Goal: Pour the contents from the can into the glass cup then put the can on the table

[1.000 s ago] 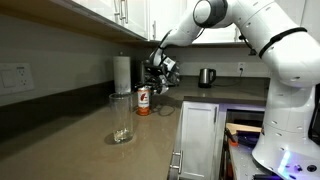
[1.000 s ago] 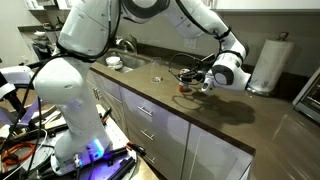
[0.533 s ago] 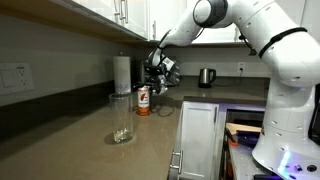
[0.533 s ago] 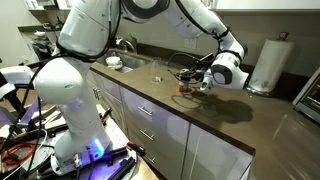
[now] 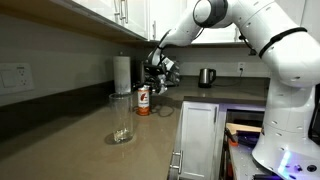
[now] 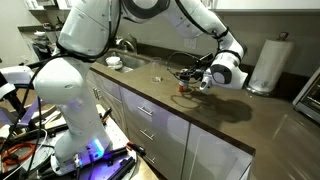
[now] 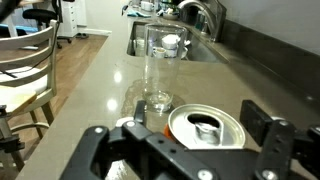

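Note:
The can [image 5: 143, 100], white above and orange-red below, stands upright on the grey-brown table [image 5: 90, 140]. In the wrist view its opened silver top [image 7: 205, 128] lies between my fingers. The glass cup [image 5: 121, 118] stands a short way from the can; in the wrist view it [image 7: 162, 65] is just beyond the can and looks empty. My gripper [image 5: 152, 86] hovers at the can's top, open, with one finger on each side [image 7: 197, 116] and a gap to both. It also shows in an exterior view [image 6: 205, 83], where the can is mostly hidden.
A white paper towel roll [image 5: 122, 73] stands against the wall behind the can, also seen in an exterior view [image 6: 268, 65]. A steel kettle [image 5: 205, 77] is further along. A sink [image 7: 170, 45] lies beyond the glass. The counter's front edge [image 6: 190, 120] runs above drawers.

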Controlling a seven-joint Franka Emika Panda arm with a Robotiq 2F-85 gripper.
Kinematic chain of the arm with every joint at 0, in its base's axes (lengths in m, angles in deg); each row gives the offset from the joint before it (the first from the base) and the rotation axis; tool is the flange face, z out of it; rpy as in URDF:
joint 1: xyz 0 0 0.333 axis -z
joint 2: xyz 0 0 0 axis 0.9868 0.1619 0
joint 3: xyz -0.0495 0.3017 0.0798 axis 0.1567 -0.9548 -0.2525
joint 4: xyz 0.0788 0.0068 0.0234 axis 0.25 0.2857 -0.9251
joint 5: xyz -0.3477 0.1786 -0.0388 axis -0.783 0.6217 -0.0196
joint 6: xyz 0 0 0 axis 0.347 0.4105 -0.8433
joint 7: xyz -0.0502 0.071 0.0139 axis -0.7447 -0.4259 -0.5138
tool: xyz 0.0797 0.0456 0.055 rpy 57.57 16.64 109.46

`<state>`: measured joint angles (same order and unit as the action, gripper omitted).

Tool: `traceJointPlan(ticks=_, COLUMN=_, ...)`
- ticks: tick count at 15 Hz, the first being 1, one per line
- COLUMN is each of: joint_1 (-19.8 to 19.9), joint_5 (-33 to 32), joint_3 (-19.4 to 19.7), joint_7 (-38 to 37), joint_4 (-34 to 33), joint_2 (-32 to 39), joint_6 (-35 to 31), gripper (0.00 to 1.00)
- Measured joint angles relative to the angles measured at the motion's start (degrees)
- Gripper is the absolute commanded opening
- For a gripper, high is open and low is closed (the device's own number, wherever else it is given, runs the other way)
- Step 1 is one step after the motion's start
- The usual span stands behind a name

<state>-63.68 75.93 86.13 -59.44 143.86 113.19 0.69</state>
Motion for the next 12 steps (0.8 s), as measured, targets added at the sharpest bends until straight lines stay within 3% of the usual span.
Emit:
traceJointPlan(ticks=1, joint_1=0.00, joint_5=0.00, joint_3=-0.04, joint_7=0.00, joint_4=-0.02, joint_2=0.00, joint_6=0.14, gripper=0.99)
traceJointPlan(ticks=5, joint_1=0.00, joint_5=0.00, joint_3=-0.29, joint_7=0.00, joint_4=-0.12, joint_2=0.00, joint_6=0.43, gripper=1.00)
traceJointPlan(ticks=7, joint_1=-0.01, joint_5=0.00, joint_3=-0.39, joint_7=0.00, joint_4=-0.16, joint_2=0.00, joint_6=0.51, gripper=0.93)
traceJointPlan(ticks=10, joint_1=-0.02, joint_5=0.00, joint_3=-0.42, joint_7=0.00, joint_4=-0.21, joint_2=0.00, joint_6=0.58, gripper=0.73)
traceJointPlan(ticks=11, joint_1=-0.02, joint_5=0.00, joint_3=-0.43, joint_7=0.00, joint_4=-0.21, joint_2=0.00, joint_6=0.59, gripper=0.75)
traceJointPlan(ticks=12, joint_1=-0.03, joint_5=0.00, joint_3=-0.43, joint_7=0.00, joint_4=-0.22, joint_2=0.00, joint_6=0.60, gripper=0.69)
